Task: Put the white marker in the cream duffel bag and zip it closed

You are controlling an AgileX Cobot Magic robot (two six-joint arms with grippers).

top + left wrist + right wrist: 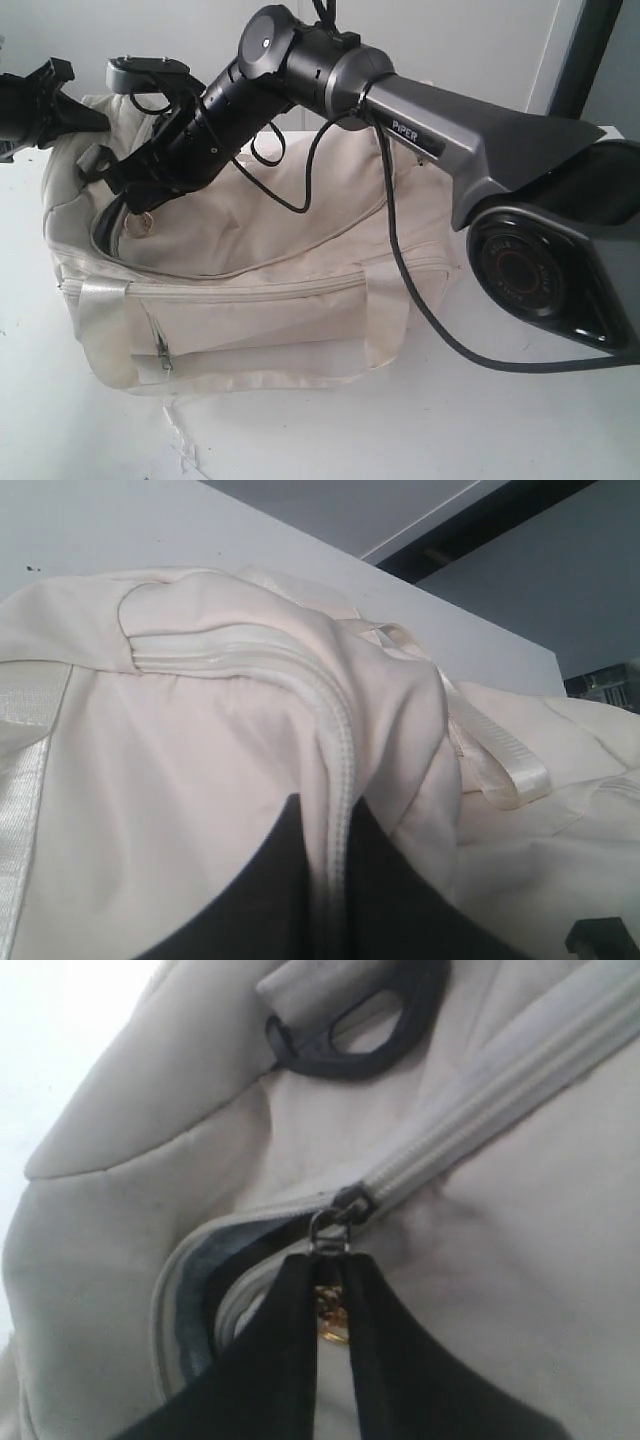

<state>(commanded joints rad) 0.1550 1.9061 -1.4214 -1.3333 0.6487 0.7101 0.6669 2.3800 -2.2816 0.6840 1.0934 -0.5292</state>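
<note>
Step in hand: zip closure. The right gripper point(330, 1275) is reaching across to the left-hand end of the cream duffel bag point(280, 300) and is pinching the brass-coloured zip pull point(333, 1322), with its jaws all but closed on it. The slider point(348, 1205) is sitting where the track begins curving round the bag's end, near the black strap clip point(365, 1045). On one side of it the teeth are meshing; on the other the zip is gaping and showing dark lining point(195, 1270).

The left gripper point(330, 815) is clamping a fold of fabric and zip tape at that same end, jaws closed on it, bracing the bag on the white table point(420, 430).

The white marker is showing in no view; it is judged to be lying inside the bag.

Next move: draw the pull round the curve into the open stretch, keeping the force in line with the track and the fabric taut, so that the slider does not jam on slack cloth.
</note>
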